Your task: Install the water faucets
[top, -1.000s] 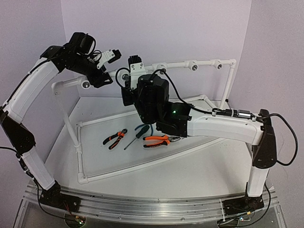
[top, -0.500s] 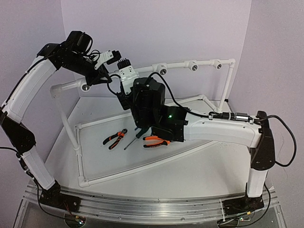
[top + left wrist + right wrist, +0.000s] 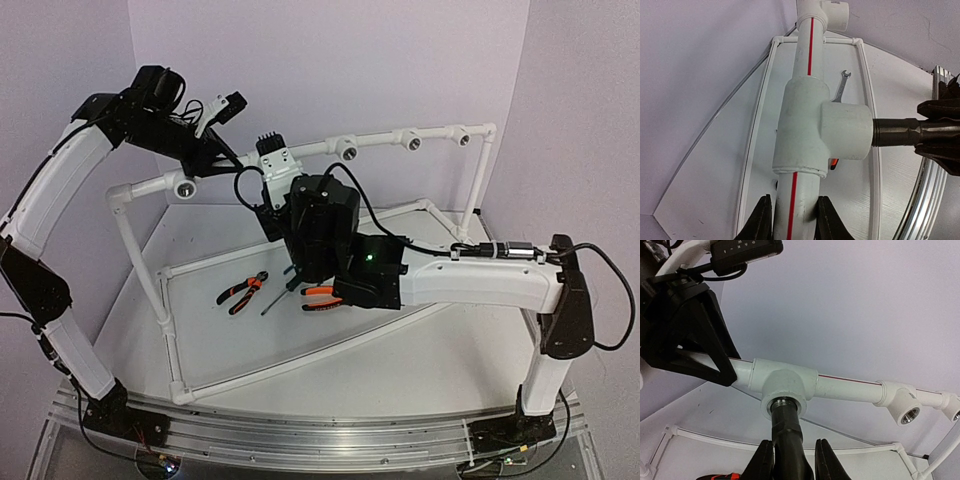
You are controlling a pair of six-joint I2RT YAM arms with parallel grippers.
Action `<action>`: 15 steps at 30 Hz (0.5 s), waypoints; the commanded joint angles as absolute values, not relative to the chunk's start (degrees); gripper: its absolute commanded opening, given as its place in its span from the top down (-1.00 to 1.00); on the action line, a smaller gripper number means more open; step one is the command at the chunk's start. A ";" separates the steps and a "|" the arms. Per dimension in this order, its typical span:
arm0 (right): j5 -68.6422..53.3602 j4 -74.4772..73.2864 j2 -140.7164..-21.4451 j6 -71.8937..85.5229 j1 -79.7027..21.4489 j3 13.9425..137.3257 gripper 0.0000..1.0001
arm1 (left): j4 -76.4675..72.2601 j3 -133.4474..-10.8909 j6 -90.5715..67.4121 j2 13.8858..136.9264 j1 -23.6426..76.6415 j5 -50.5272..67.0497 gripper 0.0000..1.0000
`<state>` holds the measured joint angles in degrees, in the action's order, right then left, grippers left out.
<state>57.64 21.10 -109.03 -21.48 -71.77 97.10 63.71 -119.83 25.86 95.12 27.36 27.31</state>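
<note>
Clamping my left gripper (image 3: 792,220) snugly around the white pipe (image 3: 810,50) just beside its tee fitting (image 3: 807,125), I hold the dark faucet (image 3: 786,427) pinched tight in my right gripper (image 3: 792,462), its tip set into that fitting's round socket, well above the counter (image 3: 715,190).

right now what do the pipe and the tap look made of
The pipe looks like matte white plastic: moulded joints, printed red stripe. The tap is probably dark metal, going by its dull sheen, though coated plastic is possible.
</note>
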 commanded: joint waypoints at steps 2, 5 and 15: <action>55.37 26.30 -107.89 -15.13 -69.79 97.81 1.00 | 69.60 -113.75 3.08 94.65 29.82 44.22 1.00; 56.96 25.59 -108.76 -10.13 -69.79 99.40 1.00 | 67.93 -111.97 3.10 93.93 30.24 43.31 1.00; 59.68 22.60 -107.43 20.80 -69.79 98.43 1.00 | 66.44 -109.10 5.91 92.96 30.67 40.26 1.00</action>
